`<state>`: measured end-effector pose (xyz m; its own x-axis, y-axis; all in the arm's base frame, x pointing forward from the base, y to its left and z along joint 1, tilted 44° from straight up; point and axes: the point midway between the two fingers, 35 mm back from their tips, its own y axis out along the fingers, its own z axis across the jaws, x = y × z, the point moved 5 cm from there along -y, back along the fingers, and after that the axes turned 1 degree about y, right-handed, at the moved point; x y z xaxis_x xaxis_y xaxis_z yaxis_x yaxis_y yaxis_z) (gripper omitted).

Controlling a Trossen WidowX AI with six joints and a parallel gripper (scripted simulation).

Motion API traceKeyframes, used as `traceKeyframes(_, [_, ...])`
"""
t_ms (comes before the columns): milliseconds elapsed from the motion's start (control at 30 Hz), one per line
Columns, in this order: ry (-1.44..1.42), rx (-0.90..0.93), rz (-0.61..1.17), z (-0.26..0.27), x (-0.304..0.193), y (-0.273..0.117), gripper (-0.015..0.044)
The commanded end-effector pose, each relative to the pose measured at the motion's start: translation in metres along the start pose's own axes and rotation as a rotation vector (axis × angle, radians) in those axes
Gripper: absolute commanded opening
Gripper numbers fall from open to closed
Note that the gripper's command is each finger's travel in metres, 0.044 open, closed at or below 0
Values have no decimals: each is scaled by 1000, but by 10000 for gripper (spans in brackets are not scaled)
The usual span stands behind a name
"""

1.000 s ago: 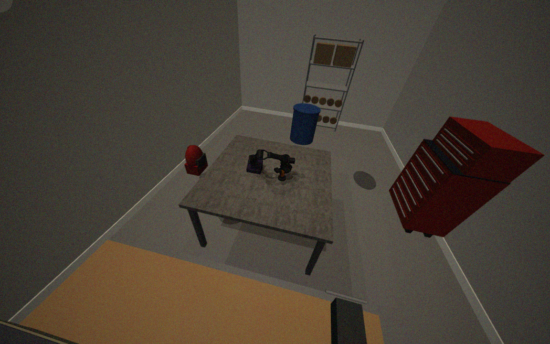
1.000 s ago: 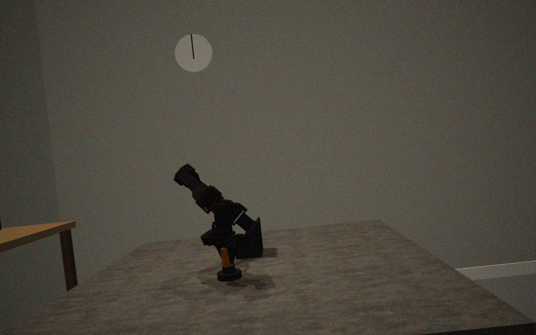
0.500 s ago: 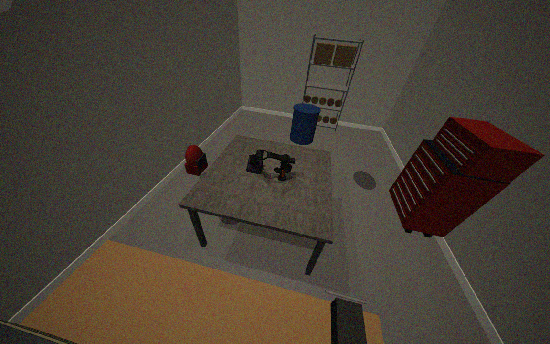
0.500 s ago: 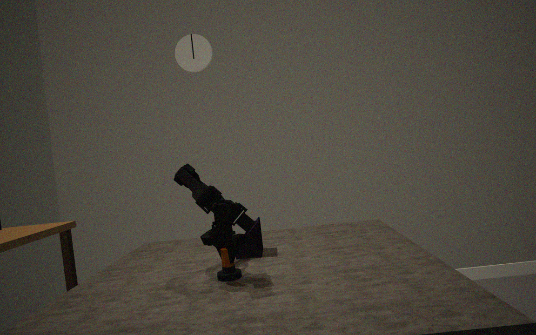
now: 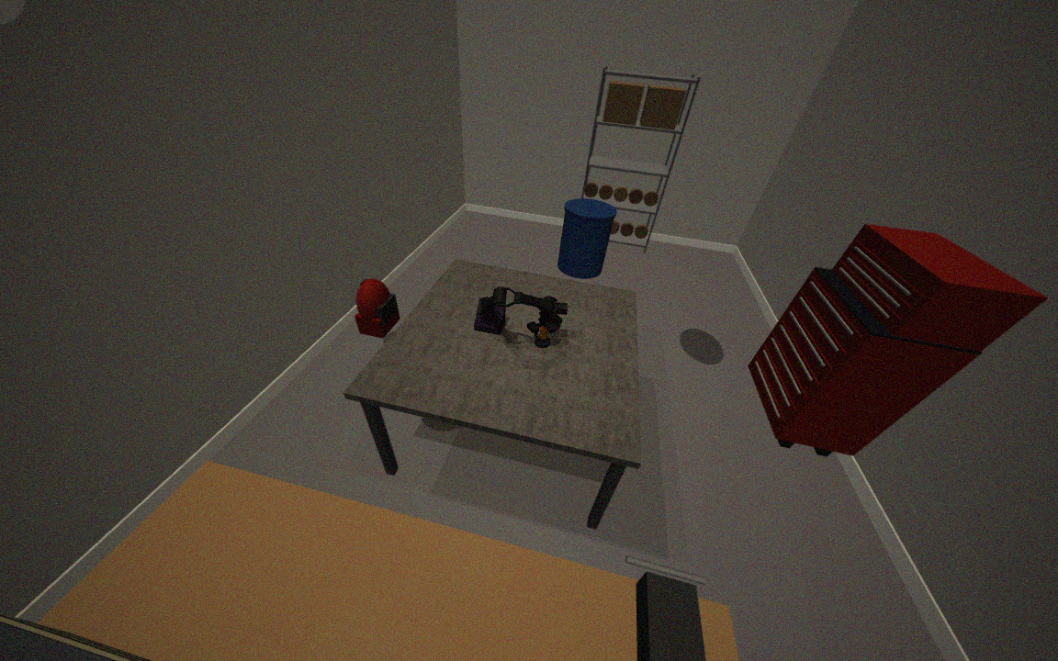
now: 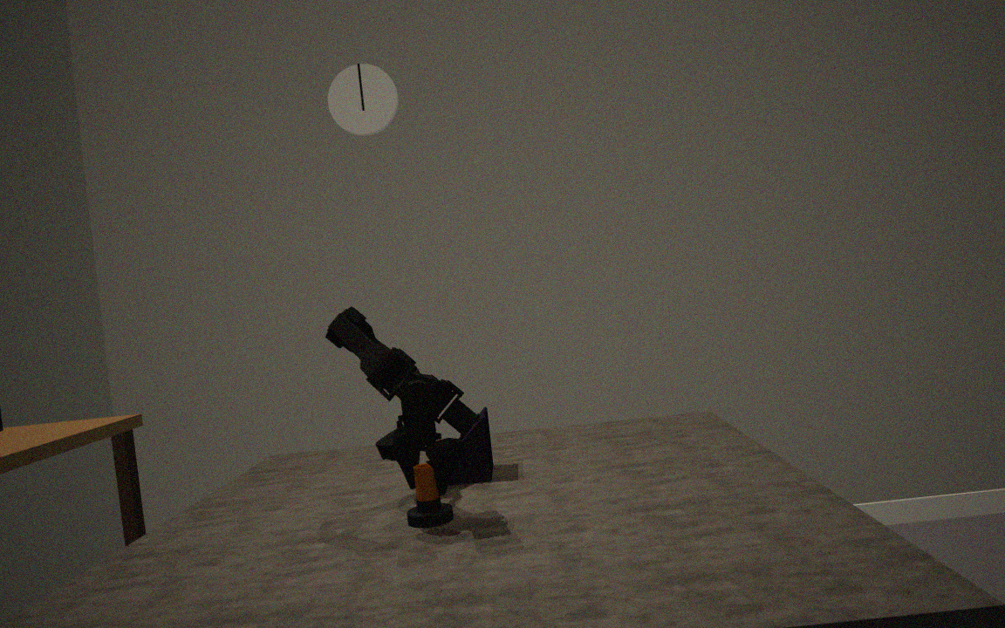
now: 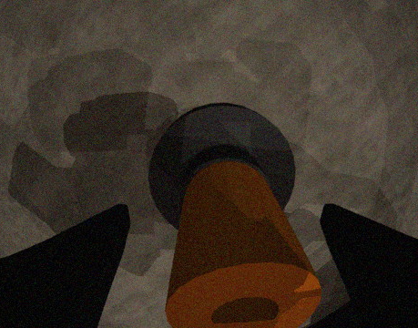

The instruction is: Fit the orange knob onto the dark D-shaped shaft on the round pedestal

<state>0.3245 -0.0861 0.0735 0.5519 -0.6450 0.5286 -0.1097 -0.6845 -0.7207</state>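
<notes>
The orange knob stands over the shaft on the dark round pedestal. In the exterior view its lower end meets the pedestal's raised collar, with no shaft showing between them, and it looks slightly tilted. A dark D-shaped opening shows in the knob's top in the wrist view. The shaft's flat side is hidden. My gripper is open, with one dark finger on each side of the knob and a gap between each finger and the knob.
The pedestal stands on the mottled table, in front of the arm's base. A blue barrel, a red tool cabinet and a shelf rack stand off the table.
</notes>
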Motion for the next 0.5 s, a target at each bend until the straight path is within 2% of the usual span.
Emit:
traceKeyframes(0, [0, 0, 0, 0, 0, -3, 440])
traceKeyframes(233, [-1, 2, 3, 1, 0, -93, 440])
traceKeyframes(467, [-1, 2, 3, 3, 1, -95, 440])
